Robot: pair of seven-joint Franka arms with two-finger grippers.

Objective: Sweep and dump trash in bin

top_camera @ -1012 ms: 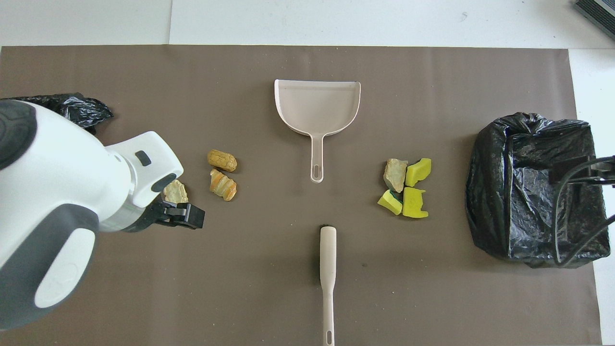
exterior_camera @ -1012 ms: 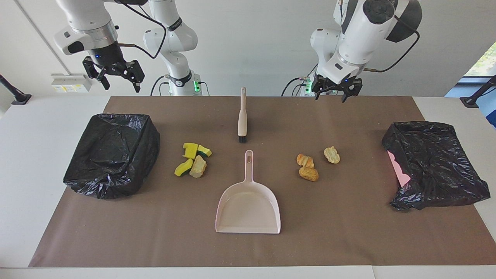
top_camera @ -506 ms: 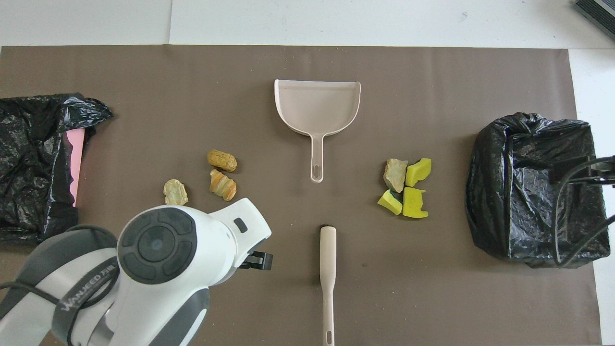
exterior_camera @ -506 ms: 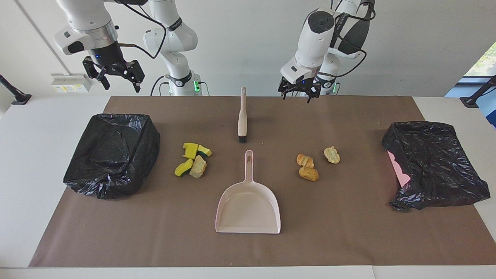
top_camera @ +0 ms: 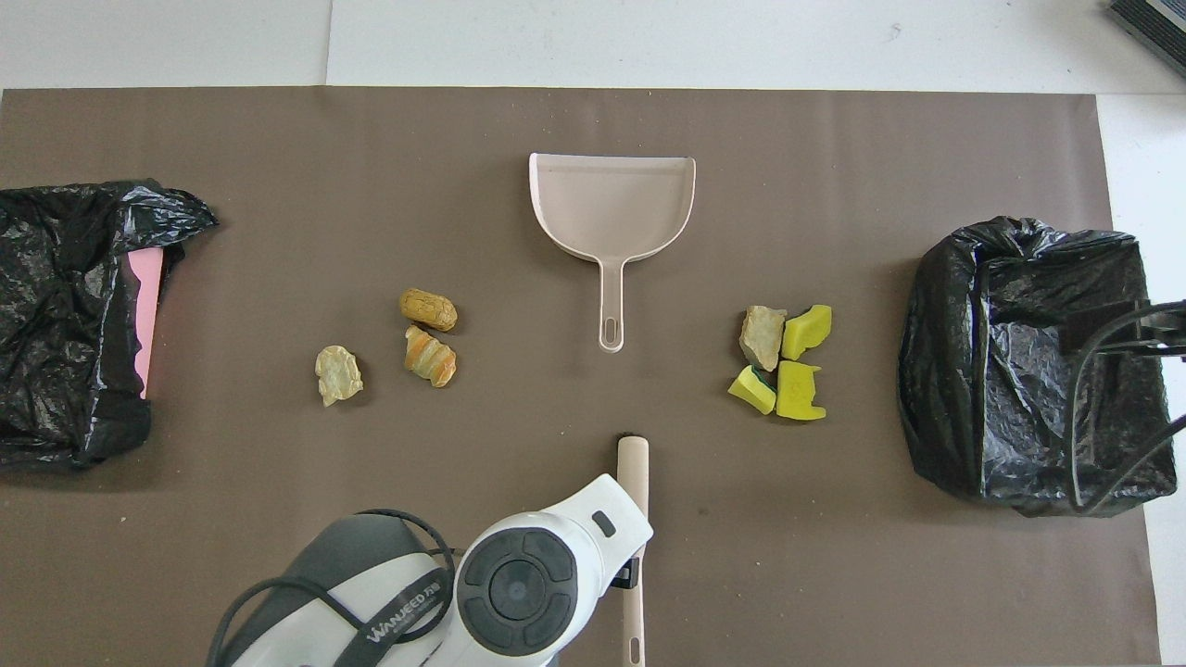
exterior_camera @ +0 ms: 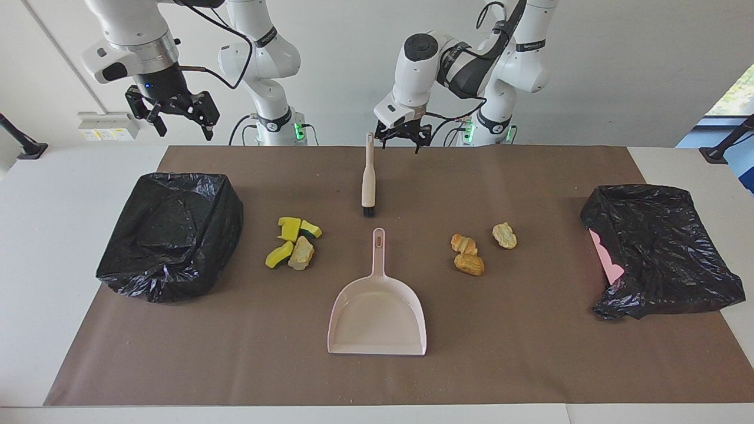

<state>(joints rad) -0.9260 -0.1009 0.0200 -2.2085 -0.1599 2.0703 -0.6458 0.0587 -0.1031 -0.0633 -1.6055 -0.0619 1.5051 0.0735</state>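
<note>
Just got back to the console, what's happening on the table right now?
Nothing is held yet. The left tool is open in the air beside the handle end of the brush, which lies flat. The right tool waits, open, above the black-bagged bin. The dustpan lies empty, with the sponge pile and the pastry pieces unswept on either side of its handle.

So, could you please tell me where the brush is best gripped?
Probably on the brush's slim handle, coming straight down from above. It lies flat, handle toward the robots and bristles toward the dustpan, with bare mat on both sides for the fingers. The open left hand hangs beside the handle's end.
</note>
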